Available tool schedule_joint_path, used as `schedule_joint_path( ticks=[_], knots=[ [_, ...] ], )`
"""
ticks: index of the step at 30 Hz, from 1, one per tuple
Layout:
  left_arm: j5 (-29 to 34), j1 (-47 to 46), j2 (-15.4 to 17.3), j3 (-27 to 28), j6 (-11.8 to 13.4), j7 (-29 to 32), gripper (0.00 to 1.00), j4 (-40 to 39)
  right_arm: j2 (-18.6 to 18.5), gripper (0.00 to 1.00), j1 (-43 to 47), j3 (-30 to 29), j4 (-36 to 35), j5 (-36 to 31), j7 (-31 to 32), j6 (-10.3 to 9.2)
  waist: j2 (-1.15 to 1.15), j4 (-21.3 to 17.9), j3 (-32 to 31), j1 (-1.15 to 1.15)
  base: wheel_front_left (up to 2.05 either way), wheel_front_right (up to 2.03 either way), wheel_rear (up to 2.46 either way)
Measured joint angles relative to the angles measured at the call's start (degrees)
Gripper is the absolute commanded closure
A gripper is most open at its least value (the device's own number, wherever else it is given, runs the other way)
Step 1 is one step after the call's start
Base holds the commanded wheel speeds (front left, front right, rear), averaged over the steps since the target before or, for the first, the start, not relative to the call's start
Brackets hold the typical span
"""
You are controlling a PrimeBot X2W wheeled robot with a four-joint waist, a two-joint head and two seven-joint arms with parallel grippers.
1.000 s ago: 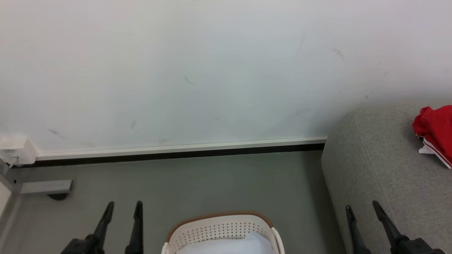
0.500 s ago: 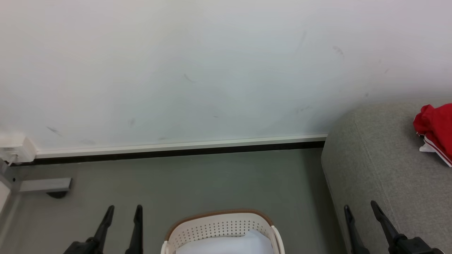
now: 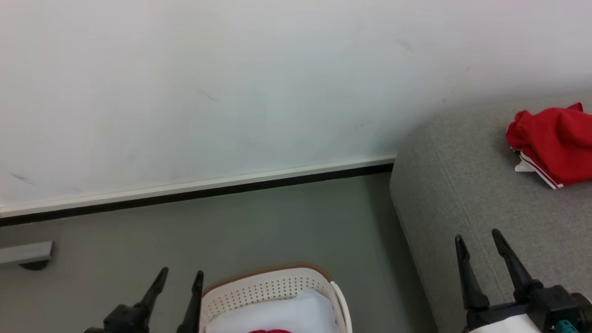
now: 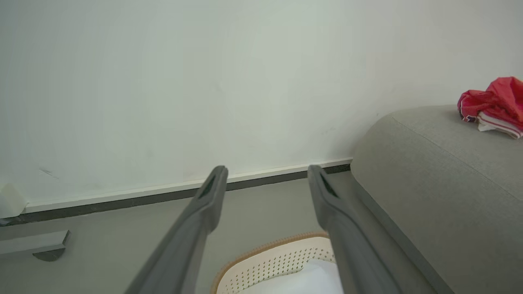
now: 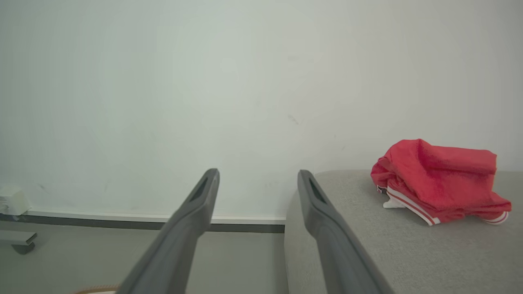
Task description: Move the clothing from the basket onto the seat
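Now | left claw (image 3: 181,273) open, empty, just beside basket (image 3: 268,290) left rim | right claw (image 3: 477,236) open, empty, by seat (image 3: 462,194) left edge | clothing (image 3: 277,317) inside basket, to the right of left claw, the nearer one | red piece (image 3: 550,143) on seat's far side

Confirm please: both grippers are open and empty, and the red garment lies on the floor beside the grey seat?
Not quite. The red garment lies on the grey seat, not on the floor, as the right wrist view shows. The left gripper and right gripper are open and empty.
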Motion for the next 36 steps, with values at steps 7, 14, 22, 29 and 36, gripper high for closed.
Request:
schedule_joint_path(
  ticks=[7, 14, 22, 29, 36],
  knots=[
    [-0.30, -6.59, 5.16, -7.47, -0.49, 2.55, 0.00, 6.80, -0.04, 0.00, -3.59, 0.16, -4.87, 1.07, -0.02, 0.00, 0.00, -4.29, 4.91, 0.01, 0.00, 0.00, 0.00],
    [-4.30, -13.11, 11.52, -18.38, -0.52, 10.20, 0.00, 12.15, -0.03, 0.00, -6.04, 1.04, -9.38, 2.99, -0.01, 0.00, 0.00, -9.44, 11.29, 0.01, 0.00, 0.00, 0.00],
    [-9.04, -18.73, 17.91, -27.42, -0.52, 16.74, 0.00, 15.91, -0.07, 0.00, -8.31, 1.43, -14.04, 6.48, -0.04, 0.00, 0.00, -15.64, 19.12, 0.02, 0.00, 0.00, 0.00],
    [-10.82, -22.35, 22.08, -31.28, -0.52, 21.51, 0.00, 17.95, -0.05, 0.00, -9.50, 1.74, -17.02, 8.57, -0.04, 0.00, 0.00, -19.54, 26.59, 0.02, 0.00, 0.00, 0.00],
    [-11.82, -27.31, 24.99, -34.40, -0.52, 24.26, 0.00, 18.86, -0.07, 0.00, -11.37, 0.57, -19.90, 9.65, -0.04, 0.00, 0.00, -21.13, 34.50, 0.02, 0.00, 0.00, 0.00]
  ],
)
